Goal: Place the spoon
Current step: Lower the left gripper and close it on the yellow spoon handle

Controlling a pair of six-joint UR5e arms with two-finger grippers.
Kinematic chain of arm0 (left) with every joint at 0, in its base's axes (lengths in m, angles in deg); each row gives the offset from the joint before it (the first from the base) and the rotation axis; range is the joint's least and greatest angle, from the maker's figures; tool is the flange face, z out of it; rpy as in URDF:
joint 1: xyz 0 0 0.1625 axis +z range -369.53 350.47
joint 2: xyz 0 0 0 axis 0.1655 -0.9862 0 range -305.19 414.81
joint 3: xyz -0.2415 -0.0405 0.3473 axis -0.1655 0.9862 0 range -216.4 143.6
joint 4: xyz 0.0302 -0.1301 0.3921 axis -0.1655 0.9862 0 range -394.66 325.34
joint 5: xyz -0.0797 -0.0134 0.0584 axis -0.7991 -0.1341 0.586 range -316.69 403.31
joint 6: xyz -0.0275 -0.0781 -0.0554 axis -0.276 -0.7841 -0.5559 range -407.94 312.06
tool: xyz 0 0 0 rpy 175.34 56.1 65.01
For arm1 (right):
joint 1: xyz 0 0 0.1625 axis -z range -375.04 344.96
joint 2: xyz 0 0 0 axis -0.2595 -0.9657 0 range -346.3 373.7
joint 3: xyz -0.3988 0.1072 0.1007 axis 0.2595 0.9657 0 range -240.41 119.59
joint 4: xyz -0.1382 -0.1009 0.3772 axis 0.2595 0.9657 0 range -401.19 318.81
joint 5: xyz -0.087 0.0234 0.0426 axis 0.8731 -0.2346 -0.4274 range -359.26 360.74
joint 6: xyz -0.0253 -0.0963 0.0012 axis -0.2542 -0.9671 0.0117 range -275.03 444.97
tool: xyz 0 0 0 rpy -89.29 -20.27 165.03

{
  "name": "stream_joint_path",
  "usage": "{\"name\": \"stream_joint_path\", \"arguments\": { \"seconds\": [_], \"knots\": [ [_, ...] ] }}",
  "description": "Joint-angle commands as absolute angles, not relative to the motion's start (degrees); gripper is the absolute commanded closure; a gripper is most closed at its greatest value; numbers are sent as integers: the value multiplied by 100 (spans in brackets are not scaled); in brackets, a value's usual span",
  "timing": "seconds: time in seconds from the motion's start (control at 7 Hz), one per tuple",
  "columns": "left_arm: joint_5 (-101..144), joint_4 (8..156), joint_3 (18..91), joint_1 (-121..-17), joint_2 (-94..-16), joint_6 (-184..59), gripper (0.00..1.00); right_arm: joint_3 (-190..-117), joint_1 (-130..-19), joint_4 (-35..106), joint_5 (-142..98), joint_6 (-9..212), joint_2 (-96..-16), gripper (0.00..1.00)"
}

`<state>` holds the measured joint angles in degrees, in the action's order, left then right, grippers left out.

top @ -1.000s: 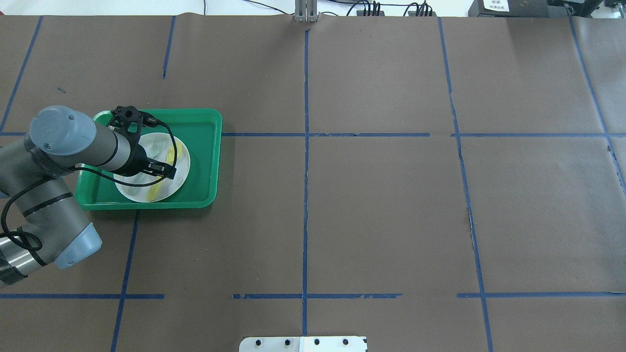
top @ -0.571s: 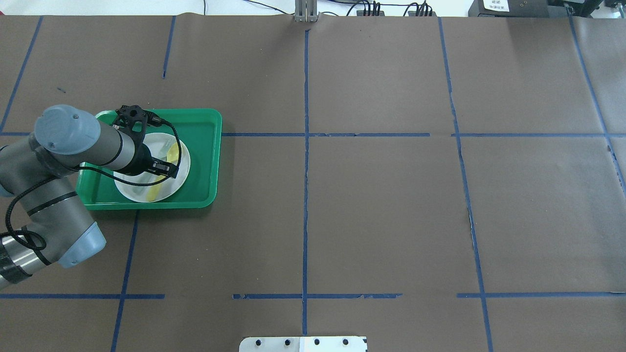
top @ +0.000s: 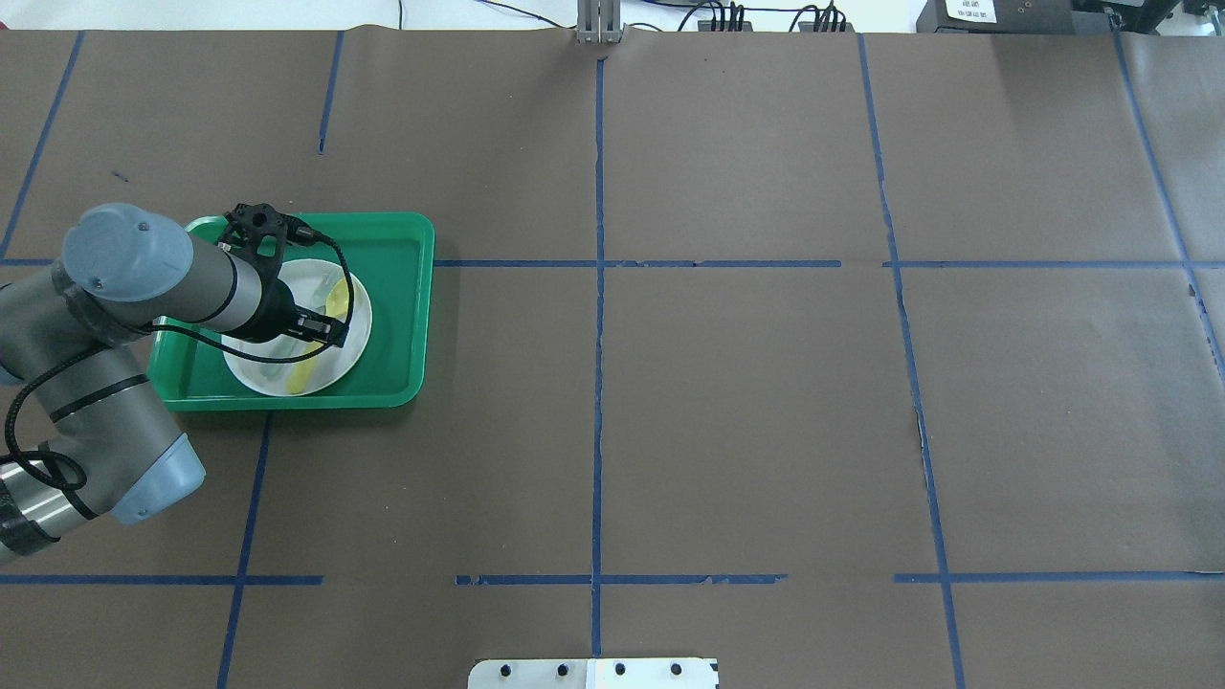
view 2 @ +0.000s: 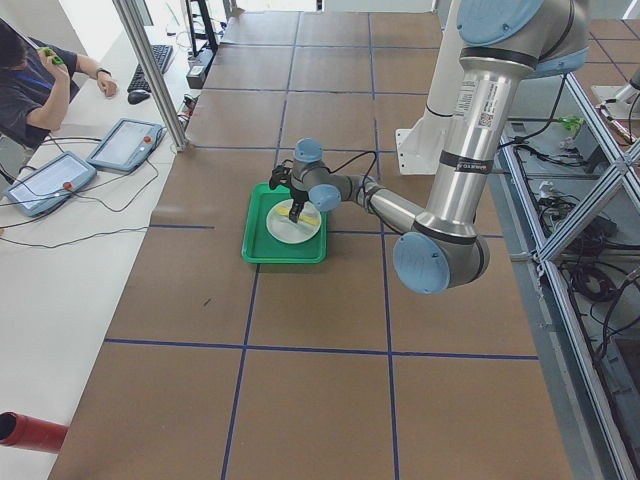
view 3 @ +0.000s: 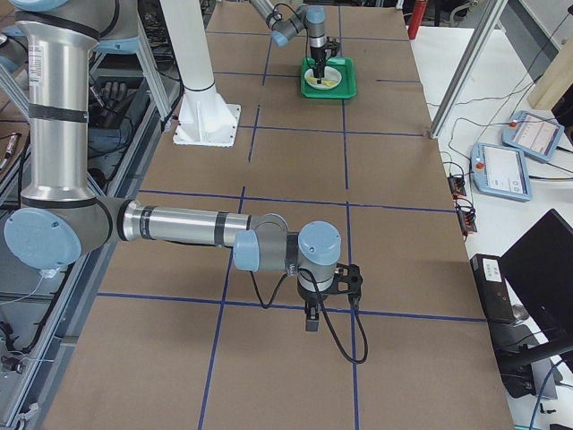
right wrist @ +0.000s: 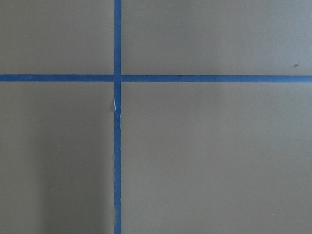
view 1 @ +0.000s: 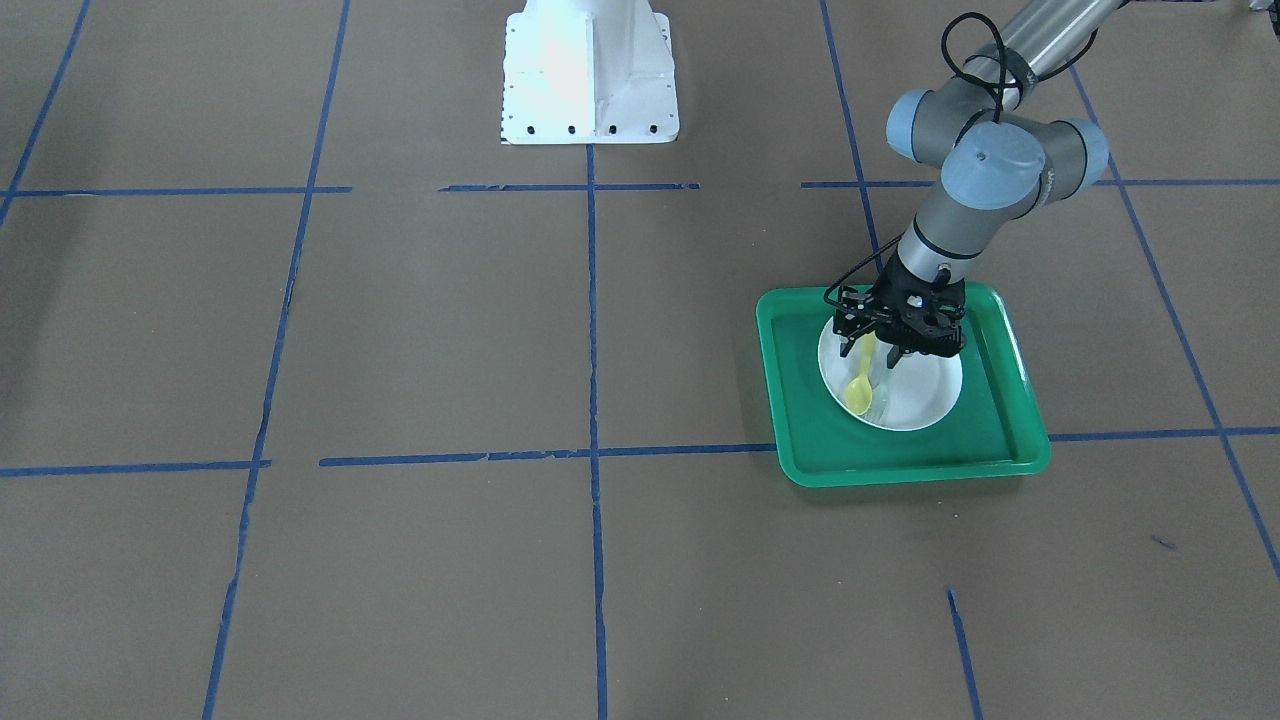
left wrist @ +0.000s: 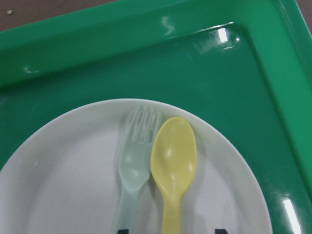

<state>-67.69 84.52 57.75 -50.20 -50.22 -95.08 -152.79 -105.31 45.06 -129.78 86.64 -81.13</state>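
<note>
Nearest the left wrist camera, the two dark fingertips [left wrist: 220, 230] of the left gripper [left wrist: 172, 230] are still spread at the bottom edge. The handle of the yellow spoon [left wrist: 173, 156] is lying between them, that of the pale green fork [left wrist: 135, 161] under the left one, and nothing is being pinched. Just beyond, the spoon is being borne by the white plate [left wrist: 63, 165] alone, its oval bowl side by side with the fork's tines and pointing toward the plate's far rim. The plate itself is being held in the green tray [left wrist: 195, 73]. Set against the overhead pictures of a second before, spoon and fork are being found in the same spots, while the left arm's wrist and elbow are being shifted slightly and its jaws are being partly closed. This is being judged as a grasp of the spoon under way, with the jaws still to close on its handle. Farther off, over the brown table paper [top: 746, 411], the right gripper [view 3: 328, 288] is being parked well apart from the tray, by blue tape lines [right wrist: 117, 146]. Whether its jaws are spread cannot be told.
</note>
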Motion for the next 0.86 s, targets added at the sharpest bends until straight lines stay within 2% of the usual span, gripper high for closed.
{"name": "stream_joint_path", "arguments": {
  "seconds": [0.0,0.71],
  "knots": [
    [-6769,8452,5782,-5057,-5031,-9505,49,-15279,-10531,4512,-12978,8664,-8113,0],
    [-6769,8417,5730,-5049,-5048,-9505,48,-15279,-10531,4503,-12978,8664,-8113,0]
  ]
}}
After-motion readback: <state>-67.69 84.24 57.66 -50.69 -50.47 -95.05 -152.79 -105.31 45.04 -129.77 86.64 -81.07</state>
